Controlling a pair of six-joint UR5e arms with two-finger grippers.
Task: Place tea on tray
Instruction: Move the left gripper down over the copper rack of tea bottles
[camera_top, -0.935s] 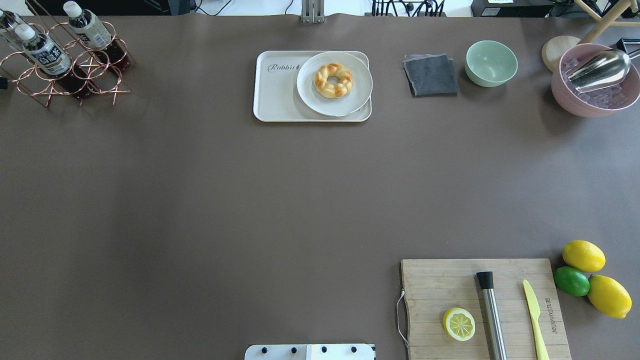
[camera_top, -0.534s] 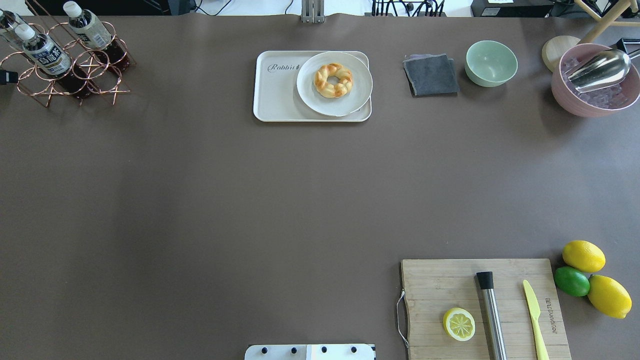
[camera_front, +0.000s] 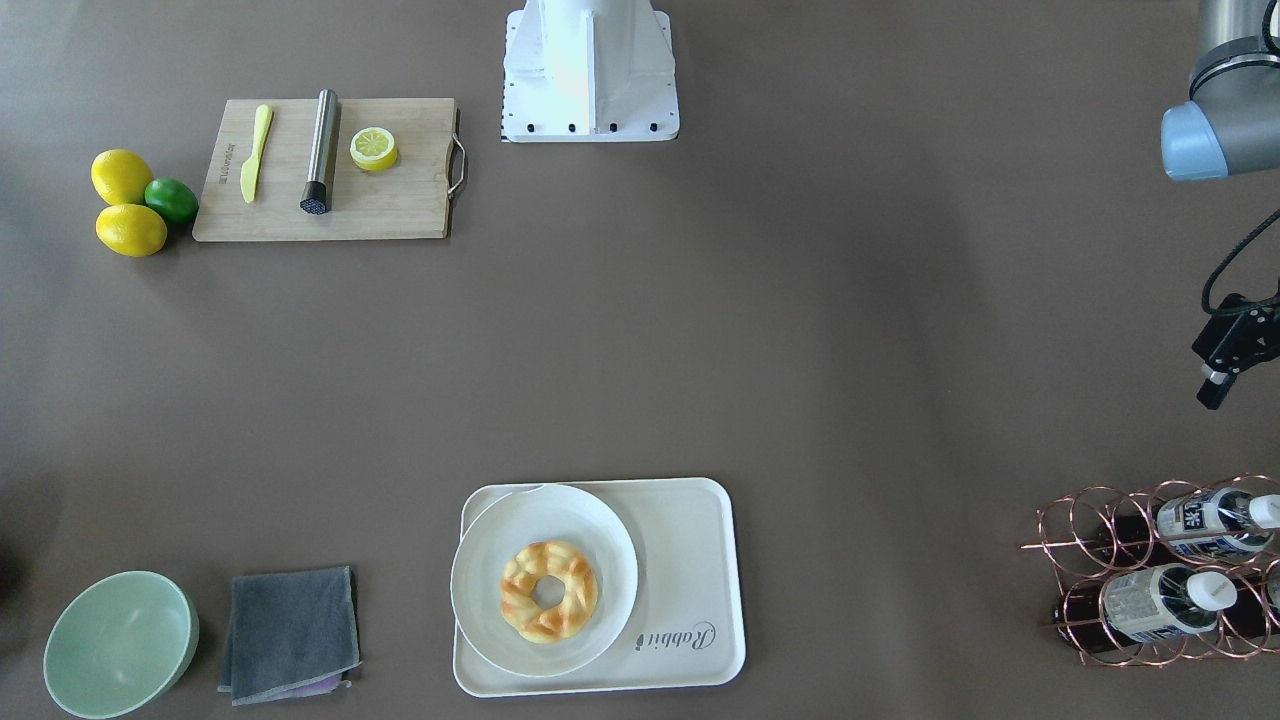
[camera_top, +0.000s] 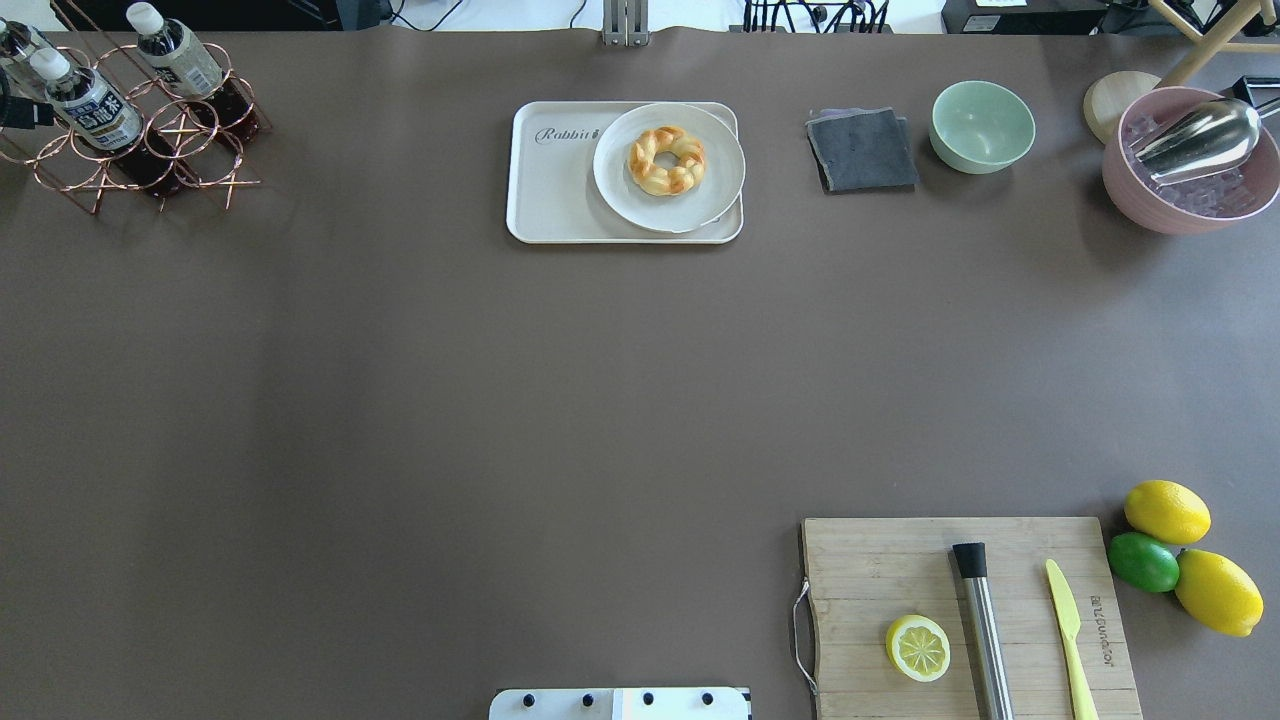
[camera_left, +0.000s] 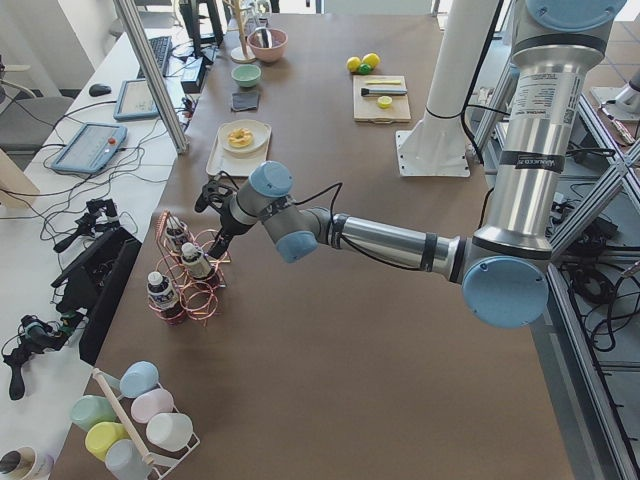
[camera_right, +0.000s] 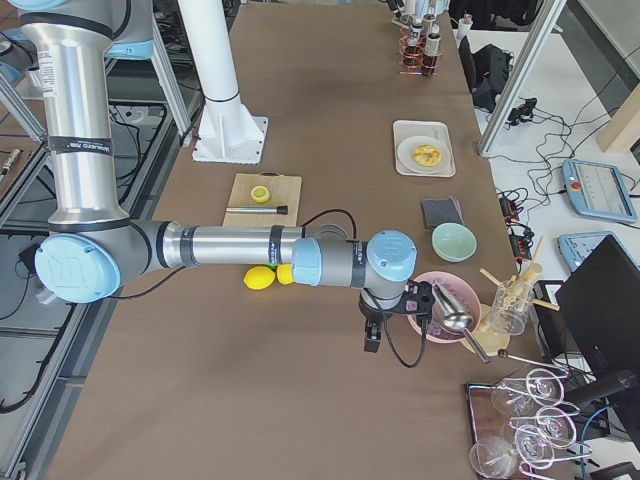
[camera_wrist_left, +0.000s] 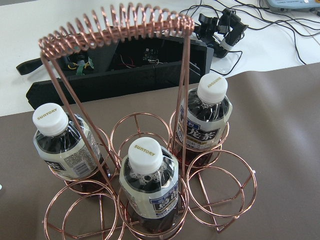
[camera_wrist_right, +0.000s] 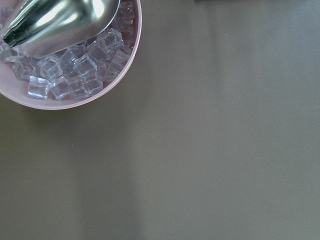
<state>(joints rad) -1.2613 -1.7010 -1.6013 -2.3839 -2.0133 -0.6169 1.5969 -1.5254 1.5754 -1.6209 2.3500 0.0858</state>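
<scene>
Three tea bottles stand in a copper wire rack (camera_top: 150, 150) at the far left corner. In the left wrist view the nearest tea (camera_wrist_left: 150, 180) is in the middle, with one to the right (camera_wrist_left: 204, 122) and one to the left (camera_wrist_left: 64, 145). The tray (camera_top: 555, 190) sits at the far centre and also shows in the front-facing view (camera_front: 690, 560); its left part is bare. My left gripper (camera_front: 1228, 360) hangs just short of the rack, its fingers cut off at the frame edge. My right gripper (camera_right: 372, 338) hovers beside the pink bowl; I cannot tell its state.
A white plate (camera_top: 715, 175) with a braided bread ring (camera_top: 667, 160) fills the tray's right part. A grey cloth (camera_top: 862, 150), green bowl (camera_top: 983, 125) and pink ice bowl (camera_top: 1130, 190) with a scoop stand at the far right. A cutting board (camera_top: 880, 570) and citrus lie at the near right.
A black part of my left gripper at the overhead view's left edge has moved away from the robot, up against the bottle rack. Nothing else has moved.
</scene>
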